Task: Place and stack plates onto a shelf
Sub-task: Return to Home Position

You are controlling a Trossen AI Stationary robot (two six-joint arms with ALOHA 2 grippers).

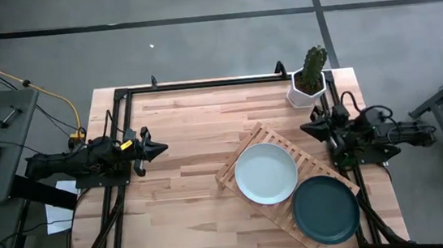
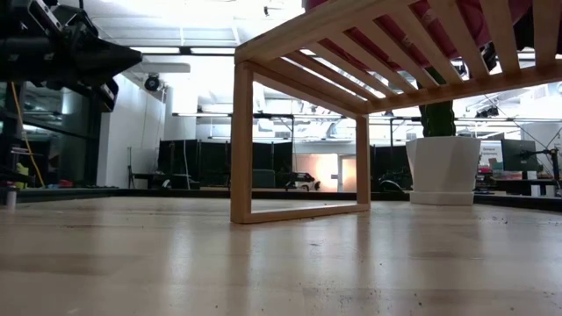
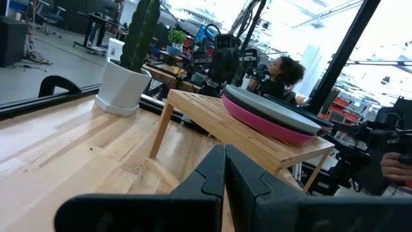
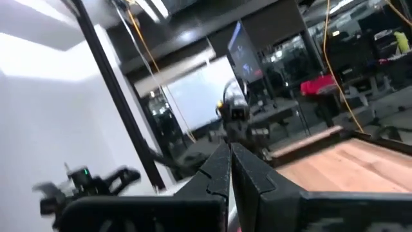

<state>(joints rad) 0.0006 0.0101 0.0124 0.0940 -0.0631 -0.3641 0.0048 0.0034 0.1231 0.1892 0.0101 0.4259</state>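
Observation:
The slatted wooden shelf [image 1: 276, 141] stands slantwise on the table's right half. A pale mint plate [image 1: 265, 173] tops the stack on its far-left end, and a dark teal plate [image 1: 326, 209] tops the near-right end. In the left wrist view a magenta plate [image 3: 273, 125] lies under a pale one [image 3: 270, 106] on the shelf [image 3: 251, 135]. The low view shows magenta [image 2: 439, 35] through the slats [image 2: 241, 132]. My left gripper [image 1: 161, 148] [image 3: 224, 169] hovers shut over the table's left half, pointing at the shelf. My right gripper [image 1: 304, 130] [image 4: 230, 169] is shut beside the shelf's far-right side.
A potted cactus in a white pot [image 1: 309, 83] [image 3: 122, 80] [image 2: 443, 167] stands at the far right corner, close to my right gripper. Bare butcher-block tabletop [image 1: 187, 192] lies left of the shelf. A person [image 3: 286, 71] sits beyond the table, and a hand [image 3: 394, 164] shows at the edge.

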